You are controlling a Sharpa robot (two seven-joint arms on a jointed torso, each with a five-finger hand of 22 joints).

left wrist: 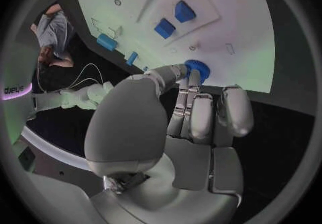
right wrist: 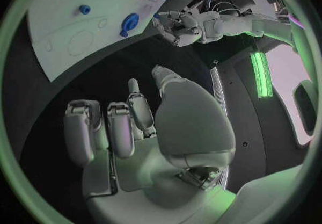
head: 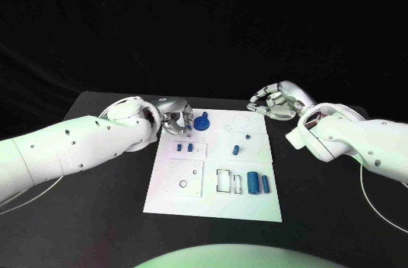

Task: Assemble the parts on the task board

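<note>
**Gear half hidden behind fingers on task board**

Partly masked in the left wrist view: blue gear (left wrist: 199, 68), its near side covered by the fingertips (left wrist: 182, 71) of the left hand (left wrist: 195, 111); impossible to say whether pinched or merely touched. Seen from the head, left hand (head: 177, 119) in plain view at the end of its white forearm, fingertips too small to read against the gear (head: 202, 123). Small blue parts near the middle of the task board (head: 255, 209) look like short blocks and pegs. Right hand (head: 276, 101) curled beyond the board's far corner, palm contents unreadable there; board (right wrist: 60, 47) cut off by the circle's rim in the right wrist view.
</note>
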